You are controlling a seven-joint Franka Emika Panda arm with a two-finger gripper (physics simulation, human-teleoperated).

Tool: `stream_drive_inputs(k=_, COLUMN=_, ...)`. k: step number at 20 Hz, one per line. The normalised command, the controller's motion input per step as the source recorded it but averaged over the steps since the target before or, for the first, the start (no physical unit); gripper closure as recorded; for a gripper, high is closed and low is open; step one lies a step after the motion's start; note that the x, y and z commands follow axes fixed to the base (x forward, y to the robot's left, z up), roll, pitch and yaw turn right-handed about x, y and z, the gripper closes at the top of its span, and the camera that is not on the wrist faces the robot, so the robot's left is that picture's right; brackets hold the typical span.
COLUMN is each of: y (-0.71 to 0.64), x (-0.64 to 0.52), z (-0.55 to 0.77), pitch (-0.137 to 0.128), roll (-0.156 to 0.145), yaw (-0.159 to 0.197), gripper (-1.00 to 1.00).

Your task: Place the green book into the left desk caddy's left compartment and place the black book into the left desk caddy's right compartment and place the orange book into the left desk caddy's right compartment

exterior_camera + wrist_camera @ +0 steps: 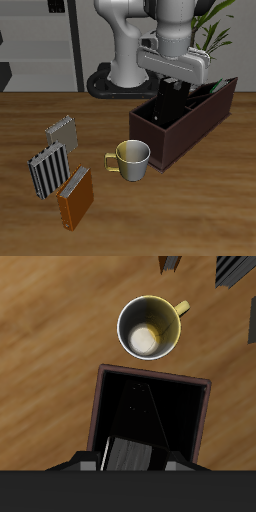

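Observation:
My gripper [172, 98] hangs over the dark brown left desk caddy [150, 126], above its end nearest the mug. It is shut on a dark flat slab, the black book [130, 452], held upright and reaching into that end compartment [150, 406]. In the wrist view my gripper [130, 461] looks straight down into the caddy [152, 376]. The black striped book [47, 170] and the orange book [75, 197] stand upright on the table near the front edge, far from the gripper.
A yellow-rimmed mug [130, 158] stands just in front of the caddy's end and also shows in the wrist view [148, 328]. A small grey book [62, 131] lies behind the black striped book. A plant stands behind the caddy.

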Motion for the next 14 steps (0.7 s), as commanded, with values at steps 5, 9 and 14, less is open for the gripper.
stream_drive_inputs(k=5, y=0.03, x=0.06, z=-0.17, pitch=0.023, roll=0.011, yaw=0.005, gripper=1.00)
stream_drive_inputs(k=9, y=-0.04, x=0.07, z=-0.17, pitch=0.044, roll=-0.004, yaw=0.000, gripper=1.00)
stream_drive_inputs(k=14, y=0.09, x=0.07, z=-0.18, pitch=0.029, roll=0.014, yaw=0.023, gripper=1.00)
